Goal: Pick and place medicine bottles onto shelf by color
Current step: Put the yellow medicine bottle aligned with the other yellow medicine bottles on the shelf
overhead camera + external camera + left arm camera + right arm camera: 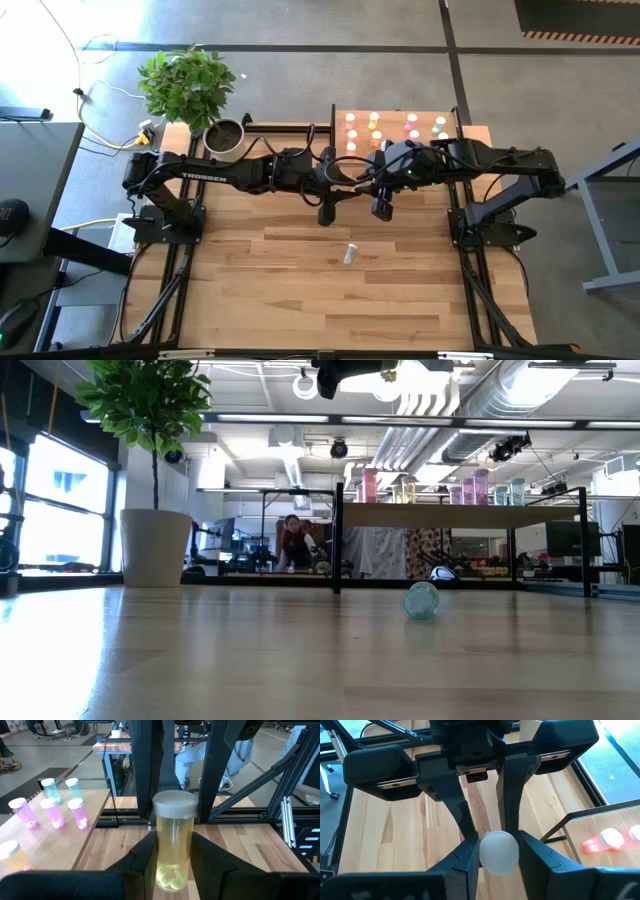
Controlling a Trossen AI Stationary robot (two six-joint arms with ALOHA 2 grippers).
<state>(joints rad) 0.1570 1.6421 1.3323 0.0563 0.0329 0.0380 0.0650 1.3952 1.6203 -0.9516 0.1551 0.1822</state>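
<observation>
Left wrist view shows the left gripper [174,870] clamped on an upright yellow bottle [174,845] with the right gripper [499,851] pinching its white cap [499,851], both above the table [300,290] in front of the shelf [395,150]. Pink bottles [55,813] and green bottles [62,789] stand on that shelf. Nearer the front, a pale green bottle [350,255] lies alone on its side, while a potted plant [190,90] stands at the far left corner.

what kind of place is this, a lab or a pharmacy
Most likely a robotics lab or open workshop: bare ceiling ducts, metal-framed workbenches beyond the table, and a person working in the background. A potted plant stands on the table.
</observation>
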